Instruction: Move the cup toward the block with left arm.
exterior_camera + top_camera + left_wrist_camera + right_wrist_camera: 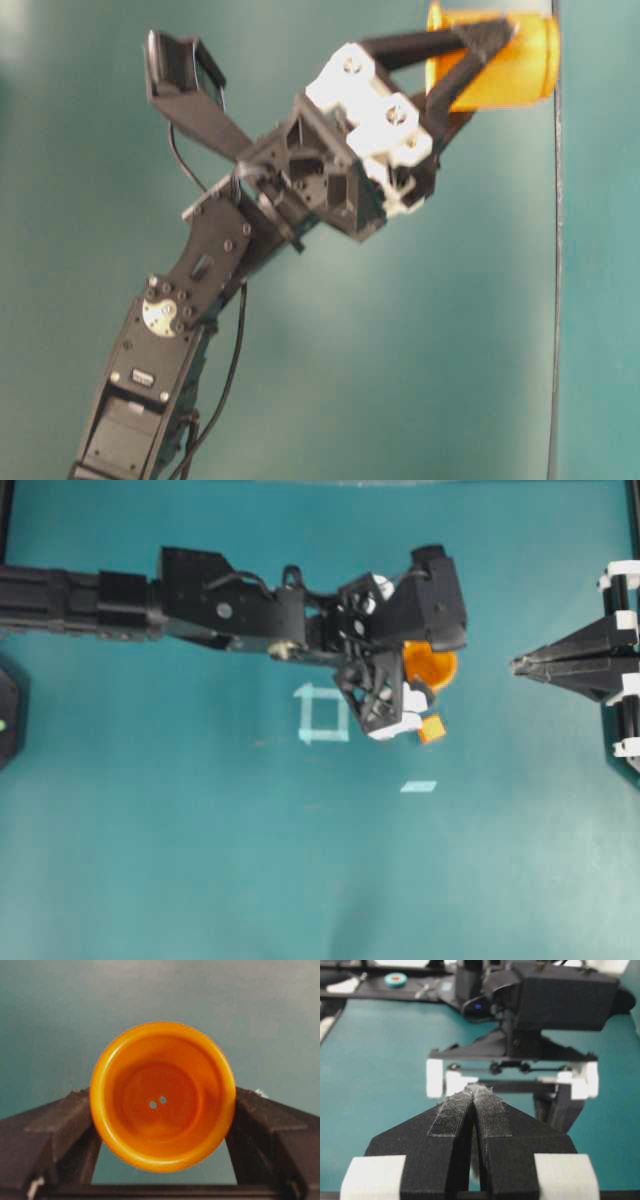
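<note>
The yellow-orange cup (438, 668) is held tilted in the air over the teal table, partly hidden under the left arm's wrist. My left gripper (162, 1097) is shut on the cup (162, 1095), with one black finger (65, 1120) pressed on each side of its body. It also shows held in the table-level view (500, 60). It is lifted well clear of the table. The tiny orange block (432, 728) lies a short way below the cup in the overhead view, beside the gripper's white part. My right gripper (520, 665) is shut and empty, to the right of the cup.
A pale blue tape square (322, 713) lies left of the block and a short tape strip (419, 786) below it. The right gripper's (476, 1089) base stands at the table's right edge. The left arm (200, 600) spans the upper left.
</note>
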You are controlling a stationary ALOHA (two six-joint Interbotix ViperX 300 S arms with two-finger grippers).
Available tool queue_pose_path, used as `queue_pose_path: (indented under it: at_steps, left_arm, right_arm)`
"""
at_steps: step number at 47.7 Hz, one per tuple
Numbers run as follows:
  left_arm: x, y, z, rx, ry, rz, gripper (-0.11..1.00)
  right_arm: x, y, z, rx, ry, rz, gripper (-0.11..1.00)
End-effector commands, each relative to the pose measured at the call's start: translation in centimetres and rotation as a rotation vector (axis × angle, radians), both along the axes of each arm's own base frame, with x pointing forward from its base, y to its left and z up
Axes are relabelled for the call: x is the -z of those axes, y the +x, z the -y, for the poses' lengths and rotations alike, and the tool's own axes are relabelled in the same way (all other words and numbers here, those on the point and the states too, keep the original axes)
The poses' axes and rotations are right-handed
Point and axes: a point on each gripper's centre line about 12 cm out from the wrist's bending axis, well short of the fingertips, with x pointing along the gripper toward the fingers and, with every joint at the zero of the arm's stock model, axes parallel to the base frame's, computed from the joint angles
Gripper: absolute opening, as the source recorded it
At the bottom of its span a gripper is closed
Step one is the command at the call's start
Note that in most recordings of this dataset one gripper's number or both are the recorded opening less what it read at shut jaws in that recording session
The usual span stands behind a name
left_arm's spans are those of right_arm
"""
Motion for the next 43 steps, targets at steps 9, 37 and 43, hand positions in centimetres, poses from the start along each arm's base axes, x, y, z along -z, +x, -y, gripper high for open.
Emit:
queue_pose_path:
  at_steps: [9,37,43]
  left_arm:
    - [-1.5,2.1,2.2,0.044,0.001,0.057,0.69]
    - [1.6,3.2,3.7,0.075,0.004,0.034,0.69]
    - [2.0,3.2,3.7,0.075,0.004,0.035,0.69]
  right_arm:
    - [-1.5,0.2,0.0,-0.002,-0.004,0.049,0.00]
    - [-1.5,0.2,0.0,-0.002,-0.004,0.049,0.00]
    - [-1.5,0.2,0.0,-0.002,-0.004,0.048,0.00]
